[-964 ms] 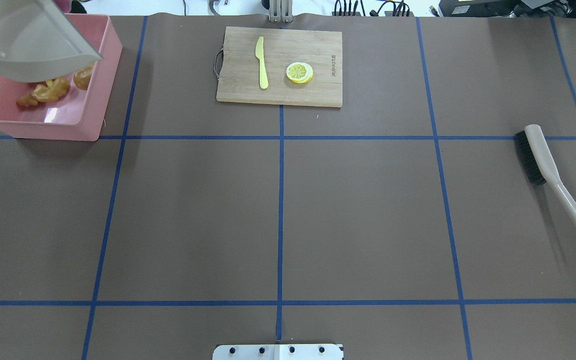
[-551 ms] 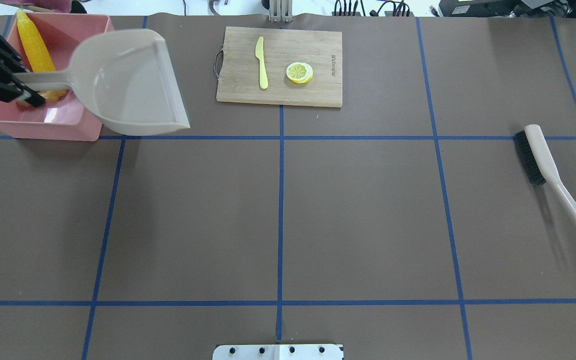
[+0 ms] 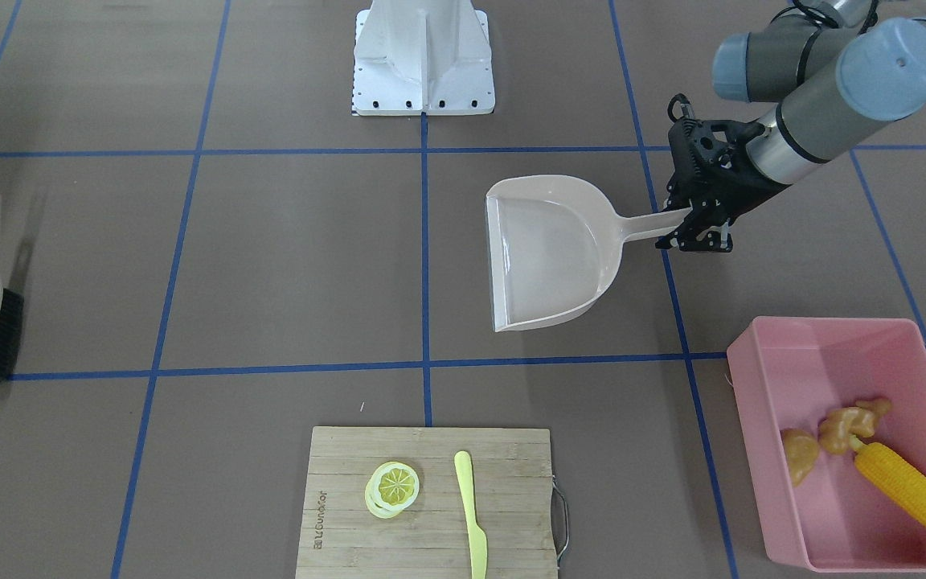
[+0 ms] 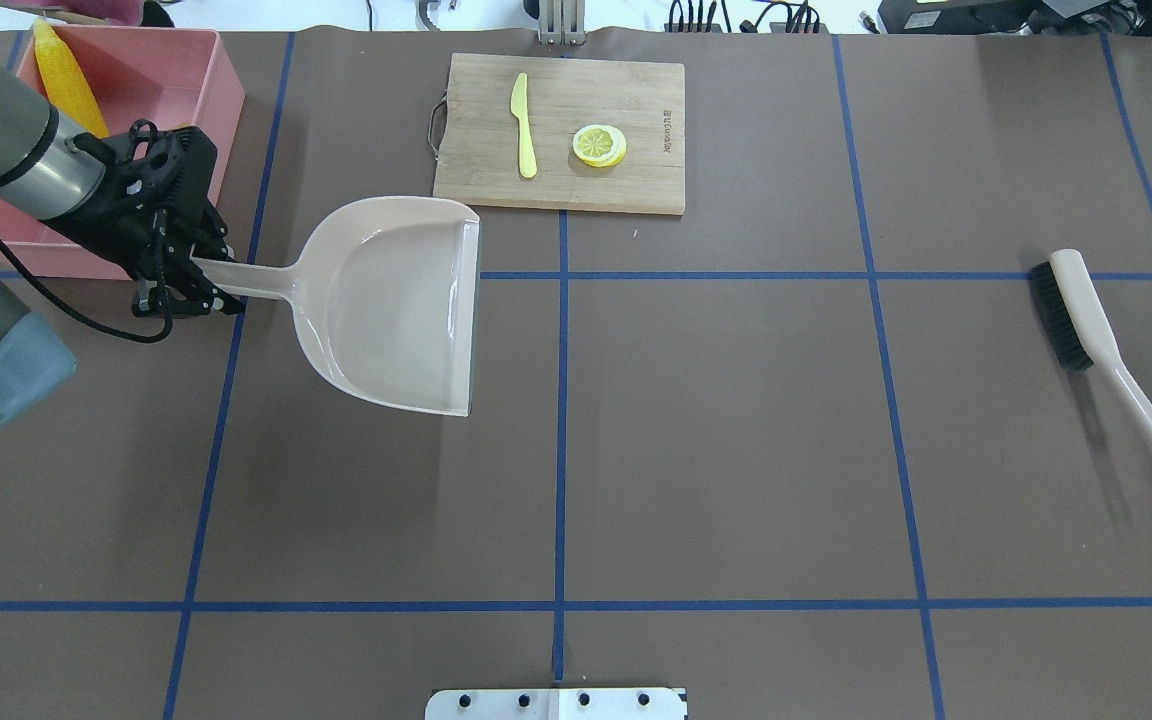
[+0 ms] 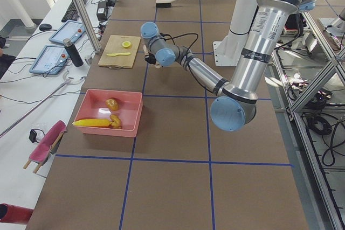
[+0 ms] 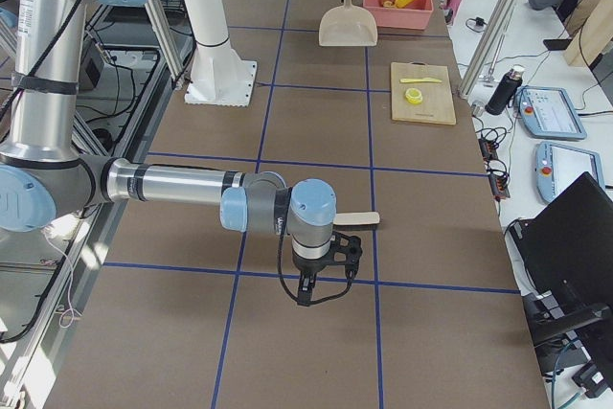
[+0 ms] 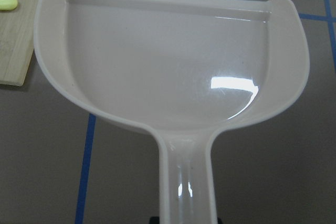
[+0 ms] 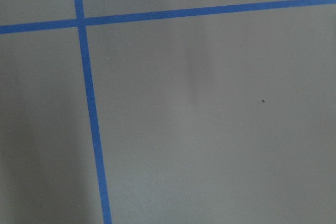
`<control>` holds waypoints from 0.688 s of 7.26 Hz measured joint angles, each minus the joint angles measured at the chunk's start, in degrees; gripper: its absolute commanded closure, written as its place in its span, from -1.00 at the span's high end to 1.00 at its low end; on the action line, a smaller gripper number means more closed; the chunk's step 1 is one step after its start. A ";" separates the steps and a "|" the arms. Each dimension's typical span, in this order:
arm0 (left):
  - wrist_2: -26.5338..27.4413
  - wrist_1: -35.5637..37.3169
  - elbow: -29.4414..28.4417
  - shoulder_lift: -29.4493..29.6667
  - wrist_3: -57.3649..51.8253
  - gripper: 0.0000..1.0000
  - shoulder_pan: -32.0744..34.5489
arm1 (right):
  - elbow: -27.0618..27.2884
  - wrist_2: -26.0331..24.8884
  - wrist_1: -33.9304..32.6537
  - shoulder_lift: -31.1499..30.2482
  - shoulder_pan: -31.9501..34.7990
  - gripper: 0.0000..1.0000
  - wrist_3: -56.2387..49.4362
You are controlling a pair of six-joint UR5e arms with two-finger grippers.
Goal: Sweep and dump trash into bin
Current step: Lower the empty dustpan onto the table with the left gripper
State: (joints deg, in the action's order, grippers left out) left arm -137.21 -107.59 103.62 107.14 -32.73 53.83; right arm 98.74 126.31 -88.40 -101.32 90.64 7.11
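Observation:
My left gripper (image 4: 194,272) is shut on the handle of the beige dustpan (image 4: 396,300), which is empty and held level and well above the table, right of the bin. The wrist view shows the bare pan (image 7: 173,72). The pink bin (image 3: 752,378) holds the trash: the yellow corn cob (image 3: 913,486), the tan ginger root (image 3: 849,422) and the brownish-orange lump (image 3: 799,452). My right gripper (image 6: 311,292) shows only in the exterior right view, above the table; it is open.
A hand brush (image 4: 1086,325) lies at the table's right side. A wooden cutting board (image 4: 636,170) at the back middle carries a pale yellow knife (image 4: 523,125) and a lemon slice (image 4: 599,145). The robot's base plate (image 4: 556,703) is at the near edge.
The dustpan has swung away from over the bin, to the right and toward the robot, and levelled out. The trash lies in the bin. The brush has not moved.

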 measured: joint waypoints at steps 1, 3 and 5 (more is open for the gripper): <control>0.73 -3.13 -0.69 -1.66 0.02 -1.00 -0.72 | -0.47 -0.03 0.05 0.00 0.02 1.00 0.13; 1.11 -4.78 -1.28 -3.64 1.60 -1.00 -2.15 | -2.60 -0.01 0.33 0.56 0.01 1.00 0.18; 1.15 -4.97 -2.64 -4.37 3.22 -1.00 -3.37 | -3.49 0.22 2.21 1.75 -0.02 1.00 -0.26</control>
State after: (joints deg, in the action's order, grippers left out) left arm -136.06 -112.56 100.97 102.77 -29.51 50.46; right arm 95.25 126.53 -86.19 -99.57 90.62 6.86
